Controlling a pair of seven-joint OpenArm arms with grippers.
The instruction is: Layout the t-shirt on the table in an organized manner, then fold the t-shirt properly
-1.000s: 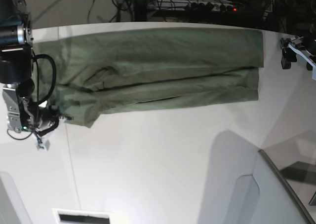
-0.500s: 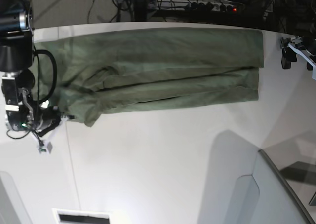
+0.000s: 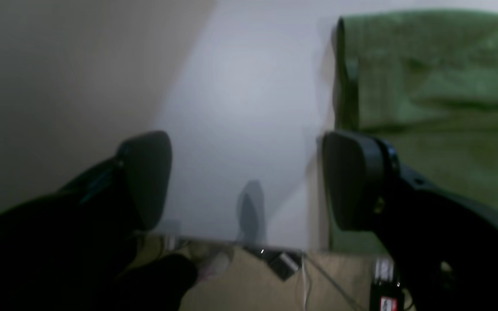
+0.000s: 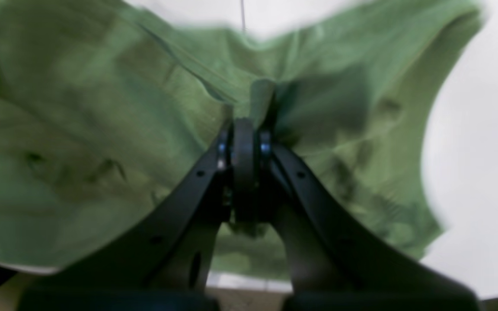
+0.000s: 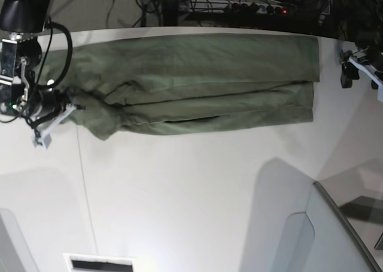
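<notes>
Presently:
T-shirt: the t-shirt is olive-green, soft, matte cotton, folded lengthwise into a long band with creased layers; it lies on the table along its curved far edge.
Table: smooth, white, with a thin dark seam line just below the t-shirt's bunched end.
Right gripper: the right gripper has its black jaws pressed together, pinching a gathered fold of the t-shirt at that bunched end; the cloth puckers around the fingertips.
Left gripper: the left gripper has its rounded black pads spread wide and empty, just beside the t-shirt's opposite, squared end, over bare table.
</notes>
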